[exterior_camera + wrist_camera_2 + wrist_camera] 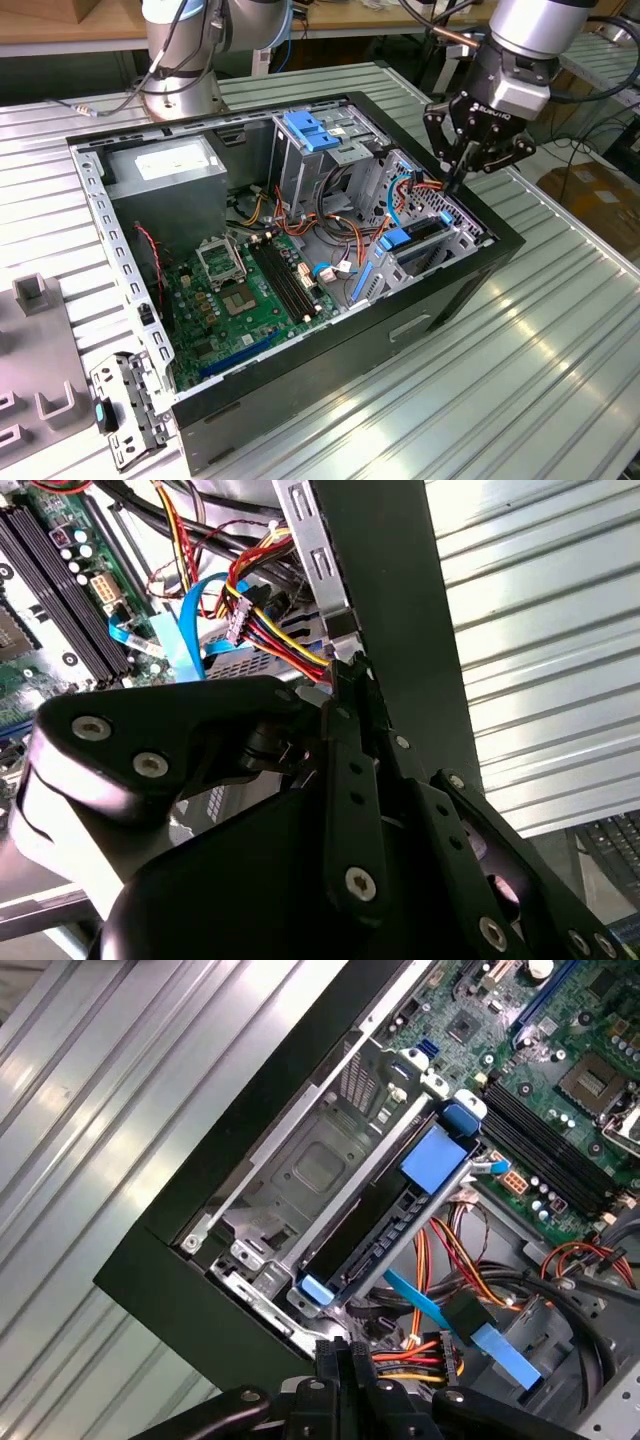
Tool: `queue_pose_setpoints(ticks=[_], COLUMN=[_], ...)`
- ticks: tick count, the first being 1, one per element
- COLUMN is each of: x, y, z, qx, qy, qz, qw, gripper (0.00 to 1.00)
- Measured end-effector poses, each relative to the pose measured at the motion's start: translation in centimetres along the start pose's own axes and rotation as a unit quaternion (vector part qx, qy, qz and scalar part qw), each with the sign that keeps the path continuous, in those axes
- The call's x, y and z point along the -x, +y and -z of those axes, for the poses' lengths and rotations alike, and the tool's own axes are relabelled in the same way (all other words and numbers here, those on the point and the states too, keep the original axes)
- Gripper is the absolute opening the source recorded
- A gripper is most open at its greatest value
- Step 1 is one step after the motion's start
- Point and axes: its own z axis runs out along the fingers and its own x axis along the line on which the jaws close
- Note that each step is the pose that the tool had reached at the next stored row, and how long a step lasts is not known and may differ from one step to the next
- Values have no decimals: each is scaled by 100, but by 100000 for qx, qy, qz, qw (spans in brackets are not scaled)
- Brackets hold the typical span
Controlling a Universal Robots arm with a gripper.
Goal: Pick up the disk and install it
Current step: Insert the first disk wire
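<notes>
The black two-fingered gripper [462,172] hangs just above the rim of the open black computer case [430,318], over the corner that holds the grey metal drive cage [310,1175]. Its fingers [340,1370] are closed on something thin, apparently the bundle of red, yellow and orange wires just beside the cage.

The disk [375,1225], a flat drive edged by a blue plastic carrier, already sits on edge in a slot of that cage, with a blue tab at each end of its upper edge. I judge the seating step is just done: doing it well means pressing squarely on the carrier's top edge, straight down the slot.

Inside the case, beyond the cage, lie a green motherboard [245,295] with long black memory slots, a grey box with a white sticker [165,165] in the far corner, and an upright grey bay topped by a blue plastic latch [312,130]. A flat blue ribbon cable [460,1325] trails near the cage.
</notes>
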Motion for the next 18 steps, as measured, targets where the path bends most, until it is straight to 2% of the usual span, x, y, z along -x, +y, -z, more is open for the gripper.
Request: queue_pose_setpoints(ticks=[1, 2, 5, 8, 9, 10, 11, 12, 15, 16, 17, 18], x=[1, 2, 2, 2, 2, 2, 2, 8, 50, 54, 55, 55], y=[2, 2, 2, 2, 2, 2, 2, 8, 60, 66, 66, 66], z=[0, 0, 0, -1, -1, -1, -2, -4, -1, -2, -2, -2], qx=[34, 119, 236, 370, 427, 527, 641, 655, 664, 674, 749, 849], qy=[-4, -10, -28, -41, -52, -61, -74, -95, -82, -88, -90, -99], qz=[-736, -2381, -4877, -7665, -8897, -10930, -13291, -13792, -13835, -14127, -15597, -17608], qw=[99997, 99972, 99881, 99705, 99603, 99399, 99111, 99042, 99036, 98995, 98773, 98434], gripper=[16, 16, 16, 16, 16, 16, 16, 16, 16, 16, 16, 16])
